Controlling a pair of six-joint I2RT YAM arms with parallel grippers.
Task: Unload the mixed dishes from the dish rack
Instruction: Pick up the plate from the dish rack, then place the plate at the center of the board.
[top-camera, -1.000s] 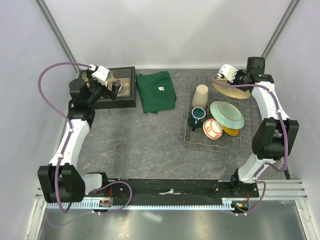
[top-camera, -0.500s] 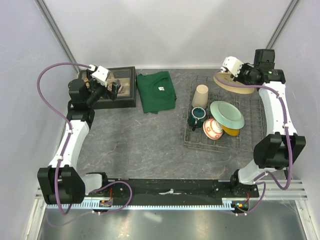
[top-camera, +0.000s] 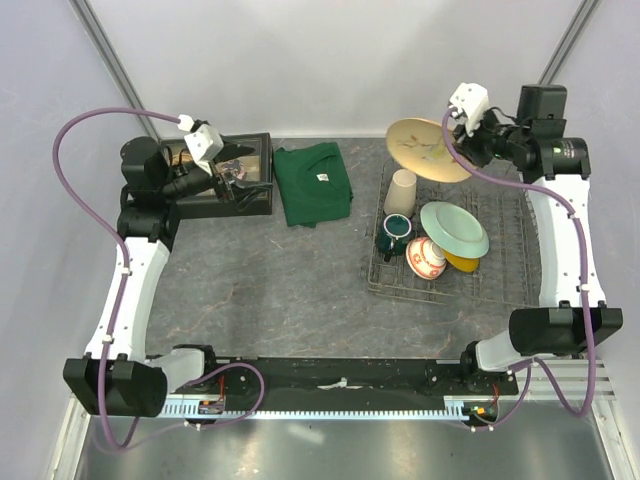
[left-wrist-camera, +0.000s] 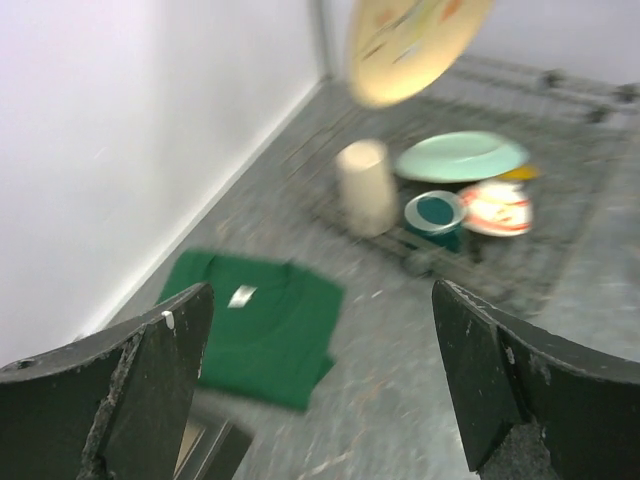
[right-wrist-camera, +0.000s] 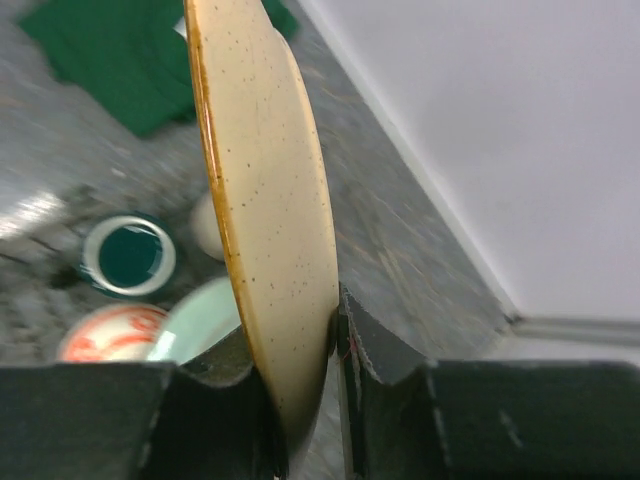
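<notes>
A grey stone-patterned table (top-camera: 280, 290) fills the scene, with white walls at the far side, the left and the right. Two white-and-black robot arms rise from the near edge, one on each side.

On the right half of the table sits the dish rack (top-camera: 505, 270), a rectangular grey wire rack with raised sides. Far centre, to the left of the rack, lies a folded green cloth (top-camera: 313, 183). Just left of the cloth is a black tray (top-camera: 255, 190).

The right gripper (top-camera: 462, 128) is up at the far right, its jaws clamped on the rim of the cream plate (top-camera: 425, 148). The plate is held tilted in the air over the far left corner of the rack, clear of the other dishes. The right wrist view shows it edge-on, pinched between the two fingers.

The left gripper (top-camera: 238, 172) hovers over the black tray at the far left, with its jaws spread wide and nothing between them.

In the rack, the pale green plate (top-camera: 455, 228) leans near the middle. The beige tumbler (top-camera: 401, 192) stands on the far left side. The red-and-white patterned bowl (top-camera: 427, 257) lies tilted on the near side. The dark green handled mug (top-camera: 394, 232) sits just left of it, nearer than the tumbler. The small yellow patterned plate (top-camera: 463, 263) peeks out from under the green plate.
</notes>
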